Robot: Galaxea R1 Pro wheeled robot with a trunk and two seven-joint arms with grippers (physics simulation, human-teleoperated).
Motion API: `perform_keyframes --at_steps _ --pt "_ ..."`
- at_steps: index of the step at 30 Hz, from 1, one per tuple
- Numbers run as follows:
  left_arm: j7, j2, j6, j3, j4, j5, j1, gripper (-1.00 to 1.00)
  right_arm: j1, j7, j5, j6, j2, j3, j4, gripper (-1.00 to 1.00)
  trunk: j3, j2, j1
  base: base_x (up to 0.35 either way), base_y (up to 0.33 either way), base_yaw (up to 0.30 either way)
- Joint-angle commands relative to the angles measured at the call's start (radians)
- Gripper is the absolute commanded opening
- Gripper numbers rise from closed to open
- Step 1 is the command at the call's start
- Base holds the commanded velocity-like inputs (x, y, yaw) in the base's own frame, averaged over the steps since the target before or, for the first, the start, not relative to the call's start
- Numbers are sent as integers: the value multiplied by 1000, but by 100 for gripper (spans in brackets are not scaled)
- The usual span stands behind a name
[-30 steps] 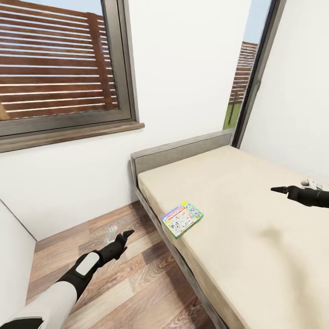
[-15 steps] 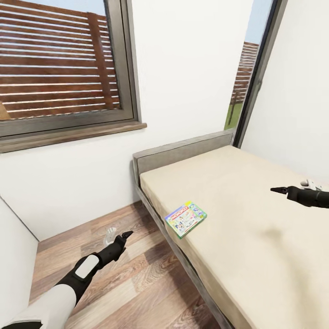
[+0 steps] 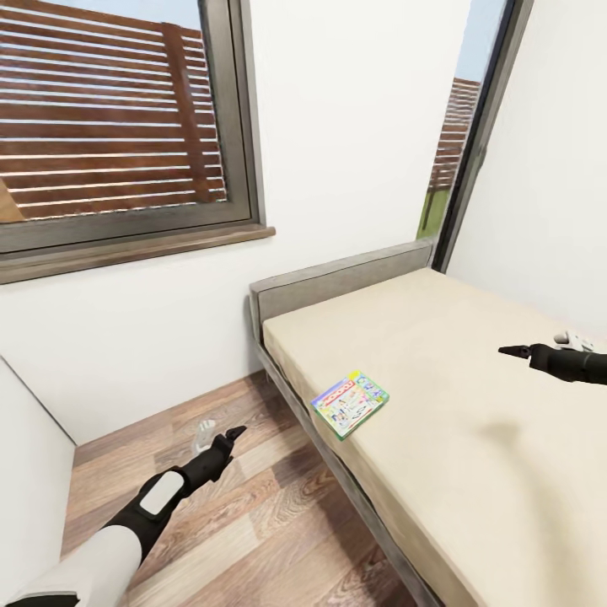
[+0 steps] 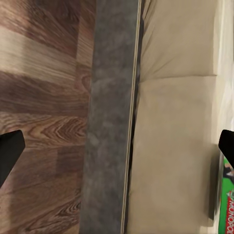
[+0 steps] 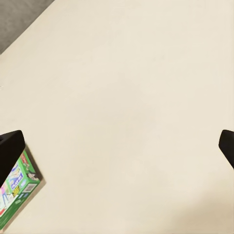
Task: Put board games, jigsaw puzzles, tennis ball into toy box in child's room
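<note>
Head view: a Monopoly board game (image 3: 351,404) lies flat near the bed (image 3: 472,472) edge; left pincer (image 3: 229,435) hangs over the floor, right pincer (image 3: 512,350) above the mattress, both apparently empty. Left wrist view: fingers wide apart. Right wrist view: fingers apart; approach the box's edge squarely.

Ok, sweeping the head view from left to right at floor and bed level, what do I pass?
Left tool over the wood floor → bed frame edge → board game on the mattress → right tool above the bed.
</note>
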Motion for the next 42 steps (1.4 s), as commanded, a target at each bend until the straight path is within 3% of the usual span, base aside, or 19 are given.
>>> perform_keyframes --at_steps 1,15,26,42 --pt "-1 0 8 2 0 7 0 100 -1 3 -1 2 -1 4 0 100 -1 0 0 0 21 0" --pt "-2 -7 5 -3 -1 -2 -4 100 -1 3 -2 2 -3 3 0 100 -1 0 0 0 8 -11" --pt "-7 -8 5 -4 -1 -2 -7 100 -1 3 -2 2 -2 3 -1 100 -1 0 0 0 1 -198" --pt "-124 6 4 -5 1 -7 -4 100 6 6 -2 3 -3 4 -16 100 -1 0 0 0 0 -87"
